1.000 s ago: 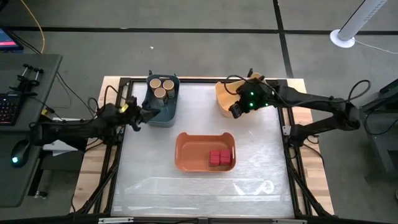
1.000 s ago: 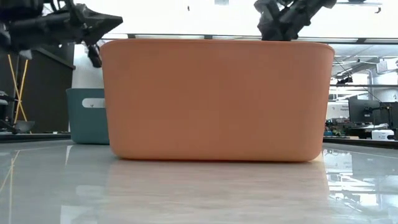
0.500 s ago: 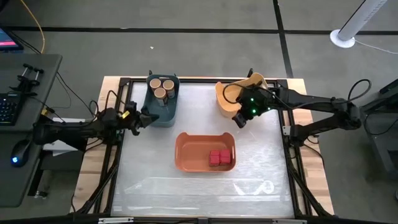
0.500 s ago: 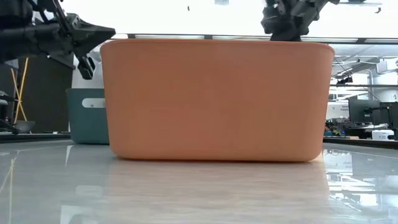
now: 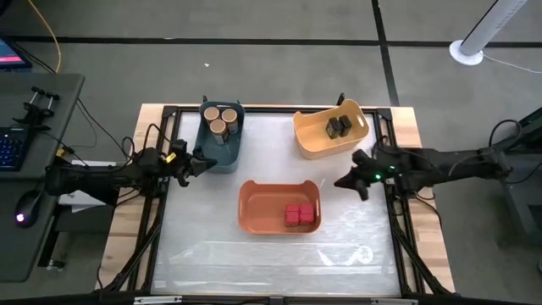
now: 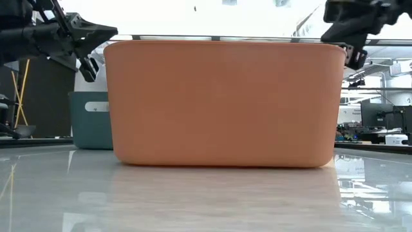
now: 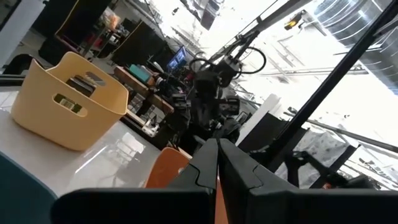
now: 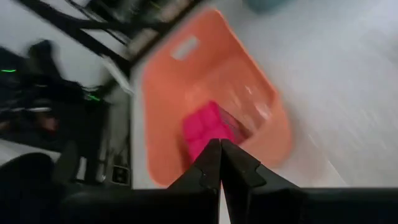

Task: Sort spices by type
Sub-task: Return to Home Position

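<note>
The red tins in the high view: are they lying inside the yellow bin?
No, the red tins lie in the orange bin, while the yellow bin holds only dark containers.

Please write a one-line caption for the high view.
Jars in blue bin, tins in orange bin, dark containers in yellow bin; left gripper and right gripper empty.

This is a robot lab. A dark left arm [image 5: 93,175] and right arm [image 5: 449,159] reach over a desk [image 5: 254,254] with a black metal frame [image 5: 271,108]. A side desk [image 5: 51,102] holds a keyboard [image 5: 10,151] and a mouse [image 5: 27,207]. A yellow wire [image 5: 52,38] lies on the grey floor. Computer screens [image 6: 372,116] stand in the room behind.
</note>
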